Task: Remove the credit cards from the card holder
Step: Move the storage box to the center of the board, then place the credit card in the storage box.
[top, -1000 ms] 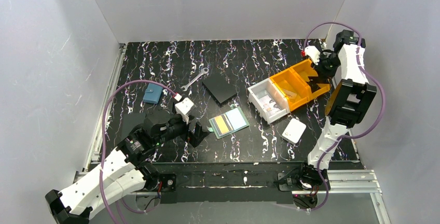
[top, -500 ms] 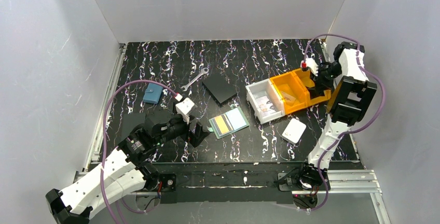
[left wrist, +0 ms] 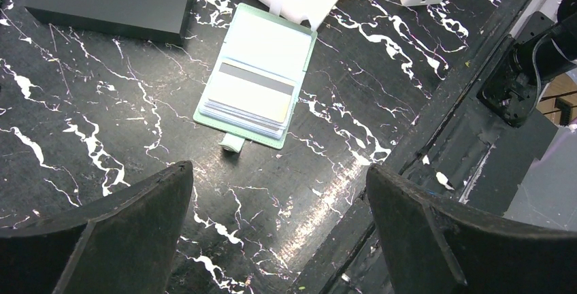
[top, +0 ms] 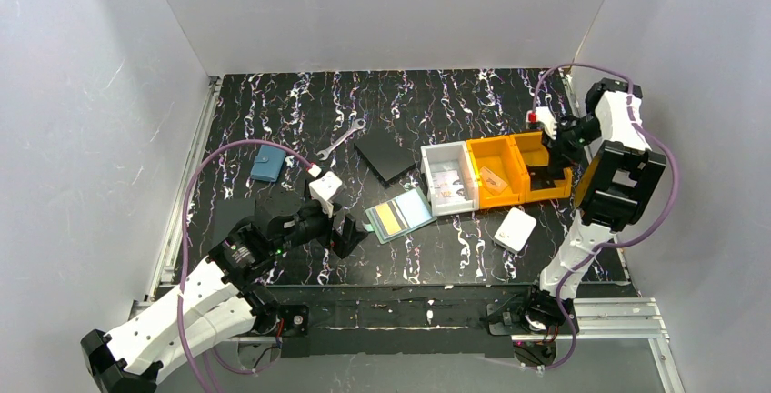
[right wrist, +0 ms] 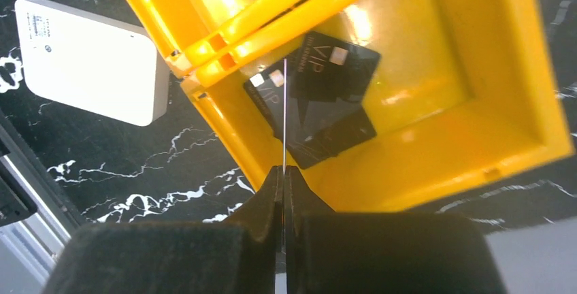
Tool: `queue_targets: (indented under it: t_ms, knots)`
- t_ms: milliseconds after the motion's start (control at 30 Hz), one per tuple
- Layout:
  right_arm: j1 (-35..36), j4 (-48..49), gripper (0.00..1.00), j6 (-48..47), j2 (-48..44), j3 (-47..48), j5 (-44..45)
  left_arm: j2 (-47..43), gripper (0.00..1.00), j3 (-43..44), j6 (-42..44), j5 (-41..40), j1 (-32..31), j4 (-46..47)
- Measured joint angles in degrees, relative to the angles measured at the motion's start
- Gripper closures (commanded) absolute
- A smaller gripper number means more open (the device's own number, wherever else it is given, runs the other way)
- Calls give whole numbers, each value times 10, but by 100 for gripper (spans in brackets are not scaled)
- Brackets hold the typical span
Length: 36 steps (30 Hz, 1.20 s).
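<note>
The card holder (top: pixel 400 215) is laid open and flat on the worktop (top: pixel 300 111), near the middle, just beside the near corner of a white bin (top: pixel 428 175) and nearer than a black square plate (top: pixel 385 155). The credit cards (left wrist: pixel 248 96) are seen stacked in the holder's near panel. The top one is pale tan with a grey stripe, and the far panel is shown as light blue-white. A small mint tab is seen at the holder's near edge.

The left hand (left wrist: pixel 279 167) is held well above the worktop, just to the near left of the holder. Its fingers are spread wide apart and kept clear of the holder.

The right hand (right wrist: pixel 283 171) is held at the far right, over a yellow bin (right wrist: pixel 435 192). Its fingers are pressed together, and a thin pale line is seen running out from between the tips; what it is cannot be told. Black cards (right wrist: pixel 326 103) are seen lying on the floor of that bin. A white box (right wrist: pixel 88 62) is set on the worktop just beside the bin.
</note>
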Motion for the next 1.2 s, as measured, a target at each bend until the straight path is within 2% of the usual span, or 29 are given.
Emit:
queue_targets:
  t_ms: [167,700,1200]
  knots:
    - [-15,-1,99,8,-1,35,-26,-2,2,0,0,0,0,0]
    - [-31,-12,99,-25,18,40,-102,-3,2,0,0,0,0,0]
    - [-31,-11,97,-24,71,27,-85,-3,2,0,0,0,0,0]
